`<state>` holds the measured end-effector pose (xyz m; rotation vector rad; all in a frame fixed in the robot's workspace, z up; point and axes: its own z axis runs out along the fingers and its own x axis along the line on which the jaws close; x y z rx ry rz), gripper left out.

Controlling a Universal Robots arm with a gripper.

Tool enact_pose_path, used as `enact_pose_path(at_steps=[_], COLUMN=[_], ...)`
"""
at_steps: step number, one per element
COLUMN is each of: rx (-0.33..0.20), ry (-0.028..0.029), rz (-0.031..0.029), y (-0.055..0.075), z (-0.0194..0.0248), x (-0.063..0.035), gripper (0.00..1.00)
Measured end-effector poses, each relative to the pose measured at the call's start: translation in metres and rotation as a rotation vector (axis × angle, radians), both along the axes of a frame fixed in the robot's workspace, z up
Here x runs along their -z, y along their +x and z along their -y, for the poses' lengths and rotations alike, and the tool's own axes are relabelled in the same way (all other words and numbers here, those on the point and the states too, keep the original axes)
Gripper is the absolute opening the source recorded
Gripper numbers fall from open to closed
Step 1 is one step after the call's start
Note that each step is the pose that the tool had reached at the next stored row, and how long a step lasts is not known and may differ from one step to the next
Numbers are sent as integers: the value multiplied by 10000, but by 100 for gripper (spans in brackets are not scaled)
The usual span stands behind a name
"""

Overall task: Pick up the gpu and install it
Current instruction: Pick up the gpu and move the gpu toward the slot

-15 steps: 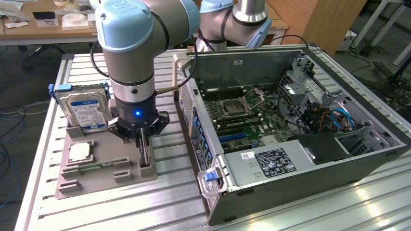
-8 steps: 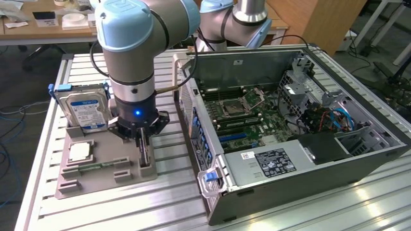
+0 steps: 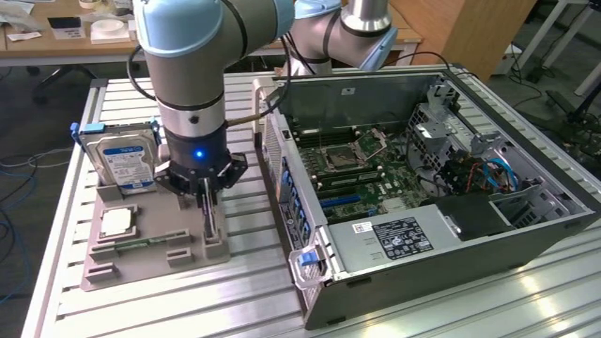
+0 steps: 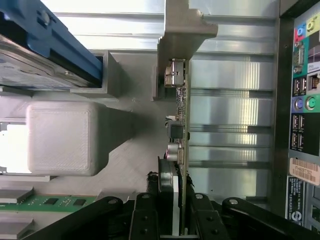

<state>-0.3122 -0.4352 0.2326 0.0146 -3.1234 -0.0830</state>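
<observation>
The gpu (image 3: pixel 208 227) is a thin dark card standing on edge over the exterior view's right side of a grey holder tray (image 3: pixel 141 266). My gripper (image 3: pixel 207 205) reaches straight down onto it from above. In the wrist view the gpu (image 4: pixel 182 105) appears edge-on, with its silvery metal bracket (image 4: pixel 183 35) at the far end. My gripper (image 4: pixel 176 192) has a black finger (image 4: pixel 167 190) pressed against each face of the card, so it is shut on the card. Whether the card has left its slot in the tray I cannot tell.
A blue-labelled hard drive (image 3: pixel 122 158) stands upright at the back of the tray, with a square silver chip (image 3: pixel 117 222) and a green memory stick (image 3: pixel 141 244) lying nearer. An open computer case (image 3: pixel 423 176) lies close on the exterior view's right, its rear ports (image 4: pixel 300 100) facing the gripper.
</observation>
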Motion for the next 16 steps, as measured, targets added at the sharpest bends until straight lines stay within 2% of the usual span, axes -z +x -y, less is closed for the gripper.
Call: enact_pose_path(at_steps=[6, 16], rx=[0, 0], ry=[4, 6], rz=[0, -1], y=[0, 0], z=[0, 0], x=[-178, -593], gripper=[28, 28])
